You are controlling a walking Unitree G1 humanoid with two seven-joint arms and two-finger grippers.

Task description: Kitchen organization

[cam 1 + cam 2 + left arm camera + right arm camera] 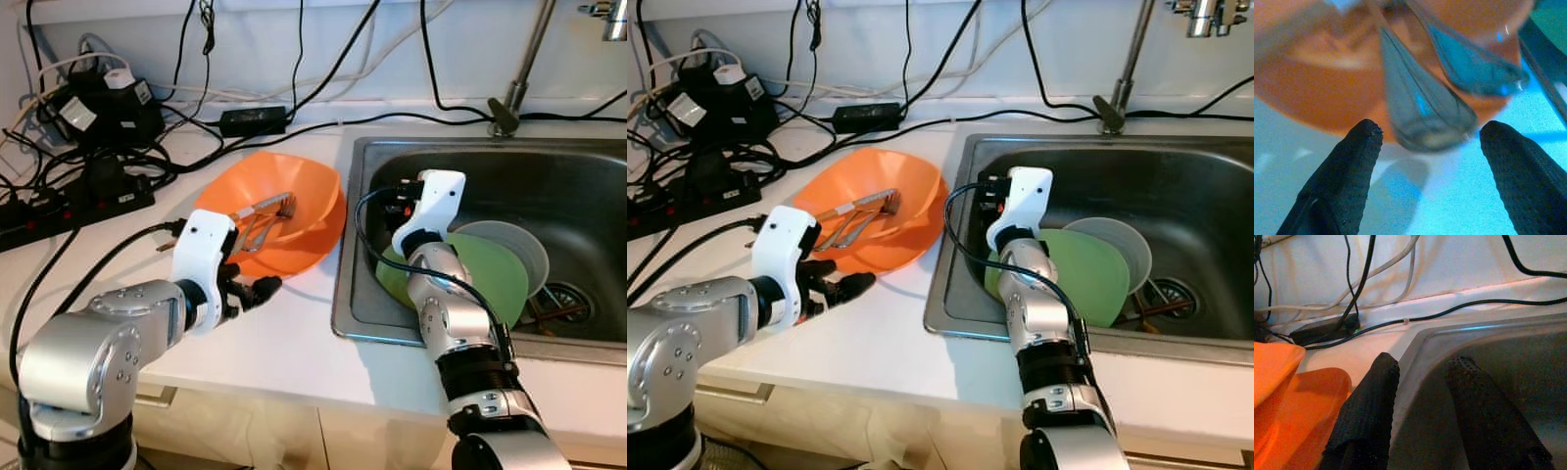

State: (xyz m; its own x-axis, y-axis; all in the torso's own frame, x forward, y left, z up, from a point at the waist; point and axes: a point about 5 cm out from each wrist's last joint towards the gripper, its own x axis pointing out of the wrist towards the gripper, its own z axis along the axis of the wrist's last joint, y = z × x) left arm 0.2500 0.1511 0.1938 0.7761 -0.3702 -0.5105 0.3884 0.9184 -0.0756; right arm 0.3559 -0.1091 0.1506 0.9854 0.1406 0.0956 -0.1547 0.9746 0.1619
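Two stacked orange bowls (299, 191) sit on the white counter just left of the sink. Metal utensils (263, 217) lie in the top bowl, and two rounded metal ends (1422, 110) stick out over its near rim. My left gripper (257, 291) is low on the counter at that rim, open, its fingers (1347, 171) on either side of those ends without touching them. My right gripper (395, 199) is above the sink by its left edge, open with nothing between its fingers (1371, 406). A green plate (490, 269) and a pale grey bowl (517, 247) lie in the sink.
The steel sink's rim (343, 294) borders the bowls. The faucet base (505, 116) stands behind the sink. Power strips (69, 201), a black adapter (253, 119) and tangled cables crowd the back left of the counter. Thin sticks lie by the drain (563, 305).
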